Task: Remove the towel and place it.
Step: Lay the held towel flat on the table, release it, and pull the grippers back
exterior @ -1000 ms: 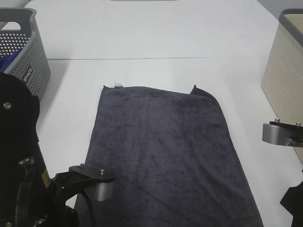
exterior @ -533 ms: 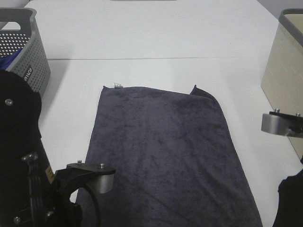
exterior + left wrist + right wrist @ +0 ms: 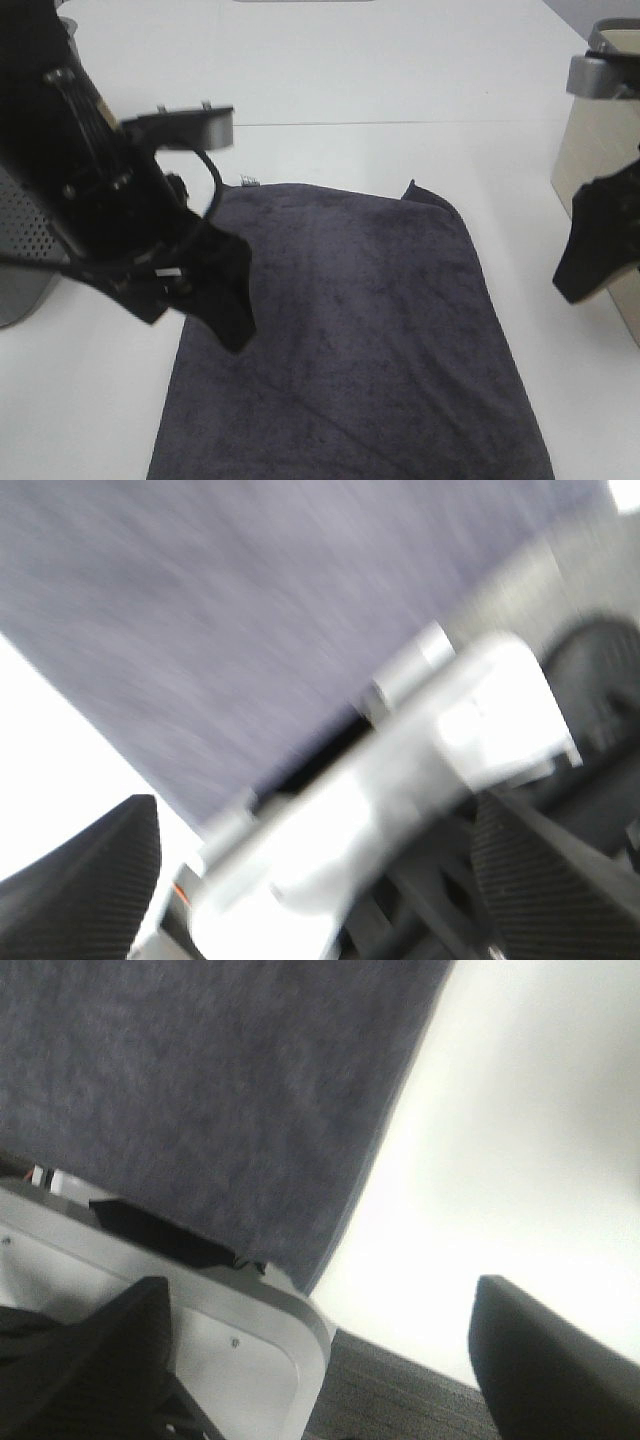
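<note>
I judge the towel (image 3: 350,320) placed, flat on the bench (image 3: 400,80), hence left pincer (image 3: 228,310) and right pincer (image 3: 585,265) hang spread, empty.

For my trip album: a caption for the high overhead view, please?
Charcoal towel lies flat on white table; left arm and right arm hover near it.

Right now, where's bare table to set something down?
Bare: far table beyond the towel; strip between towel and beige bin; near-left corner beside the towel. Crowded: left arm over the towel's left edge, by the grey basket.
</note>
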`<action>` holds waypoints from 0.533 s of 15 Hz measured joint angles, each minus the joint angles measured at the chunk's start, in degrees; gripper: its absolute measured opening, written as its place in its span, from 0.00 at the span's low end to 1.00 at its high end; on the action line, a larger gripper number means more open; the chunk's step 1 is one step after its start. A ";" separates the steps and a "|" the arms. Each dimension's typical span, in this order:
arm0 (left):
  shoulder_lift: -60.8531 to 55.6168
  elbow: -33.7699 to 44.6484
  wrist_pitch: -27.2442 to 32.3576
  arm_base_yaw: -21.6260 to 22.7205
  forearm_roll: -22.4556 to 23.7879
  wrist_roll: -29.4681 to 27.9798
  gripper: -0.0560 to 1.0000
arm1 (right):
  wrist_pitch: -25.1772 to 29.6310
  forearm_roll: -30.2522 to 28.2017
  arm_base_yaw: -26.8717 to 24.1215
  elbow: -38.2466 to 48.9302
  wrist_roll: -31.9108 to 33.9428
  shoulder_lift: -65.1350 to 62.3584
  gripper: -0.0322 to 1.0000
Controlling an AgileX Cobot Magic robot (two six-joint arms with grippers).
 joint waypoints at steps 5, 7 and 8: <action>6.19 -10.94 -1.89 14.67 2.41 1.83 0.81 | 0.00 1.49 -3.27 -20.74 -2.06 16.73 0.80; 10.37 -15.18 -4.07 17.99 3.55 2.86 0.81 | 0.74 1.72 -3.27 -28.71 -3.61 24.29 0.80; 12.72 -18.05 -4.35 19.02 3.84 3.27 0.81 | 1.09 1.72 -3.27 -32.83 -4.30 28.25 0.80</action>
